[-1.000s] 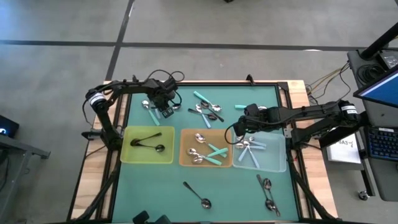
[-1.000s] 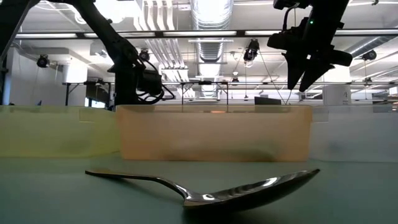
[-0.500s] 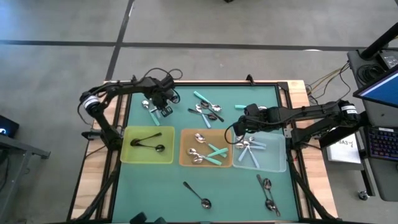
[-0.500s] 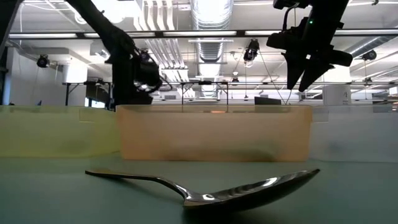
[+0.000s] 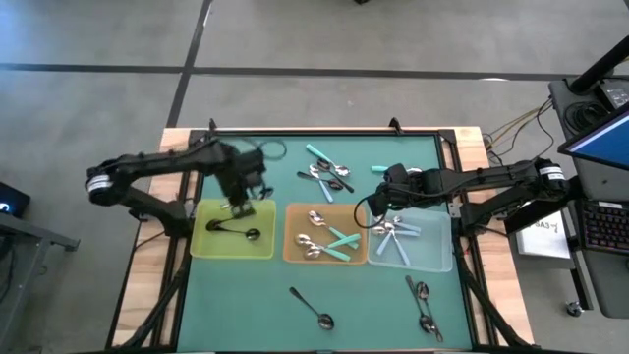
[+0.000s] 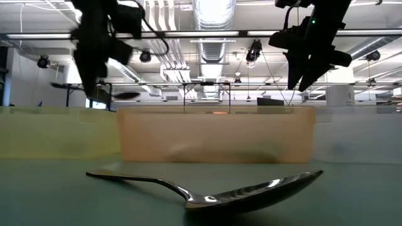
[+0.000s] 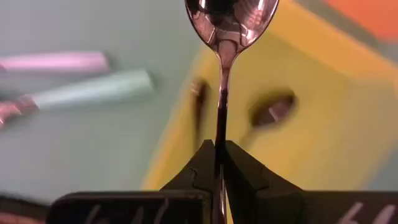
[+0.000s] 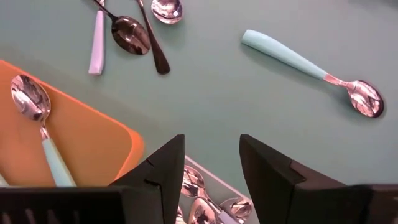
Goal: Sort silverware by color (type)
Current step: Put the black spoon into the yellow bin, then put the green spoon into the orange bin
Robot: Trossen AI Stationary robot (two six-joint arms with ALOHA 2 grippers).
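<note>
My left gripper [image 5: 239, 205] hangs over the far edge of the yellow tray [image 5: 201, 241], shut on a spoon [image 7: 231, 18] with a thin dark handle and a shiny bowl. Two dark spoons [image 5: 236, 226] lie in that tray. The orange tray [image 5: 295, 211] holds teal-handled spoons, and the clear tray [image 5: 437, 258] holds pale blue ones. More spoons [image 5: 329, 175] lie loose on the mat's far middle. My right gripper [image 5: 376, 208] stands open above the clear tray's far left corner, nothing between its fingers [image 8: 163, 168]. My left gripper pinches the spoon's thin handle [image 7: 220, 134] between its two fingers, which point down and lie across it. The spoon is lifted clear and, in the low view, lies about level [image 6: 129, 95] above the yellow tray.
A dark spoon [image 5: 313, 307] lies on the mat near the front middle, and a few more [image 5: 423, 307] lie at the near right. A teal-handled spoon [image 8: 311, 68] and others [image 8: 127, 34] lie on the mat beyond my right gripper.
My left gripper has risen from the loose spoons at the mat's far left and swung toward the near edge, still moving fast over the yellow tray's far edge. The dark-handled spoon has come up with it, clear of the mat.
</note>
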